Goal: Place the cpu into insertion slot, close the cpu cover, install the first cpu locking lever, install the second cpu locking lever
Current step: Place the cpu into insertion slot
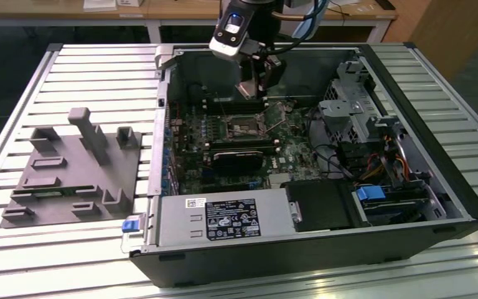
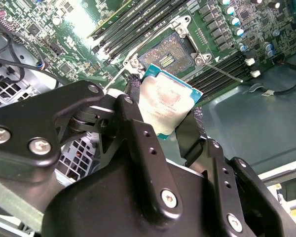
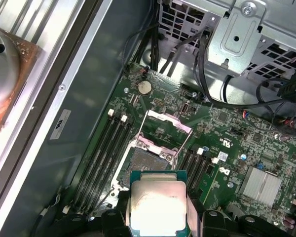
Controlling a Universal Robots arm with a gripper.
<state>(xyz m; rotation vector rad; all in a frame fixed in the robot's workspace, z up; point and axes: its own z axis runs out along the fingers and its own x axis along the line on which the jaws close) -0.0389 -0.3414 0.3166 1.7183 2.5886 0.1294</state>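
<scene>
An open computer case (image 1: 305,255) lies on its side on a slatted metal table (image 1: 98,75) in the exterior view. A robot arm's gripper (image 1: 251,87) hangs inside the case, above the green circuit board (image 1: 193,124). Its two black fingers (image 2: 190,133) are pinched on opposite edges of the cpu (image 2: 165,103), a flat square chip with a dull silver face and a teal border, held in the air at a tilt. The chip is near the insertion slot (image 2: 168,55) and above it, not touching it. The slot is bare, with its dark centre showing. In the first wrist view the cpu cover (image 3: 168,123), a thin silvery frame, stands raised at one side of the slot. Long black memory slots (image 3: 106,148) run beside it. At the exterior view's left a grey moulded tray (image 1: 73,168) sits on the table, close beside the case
</scene>
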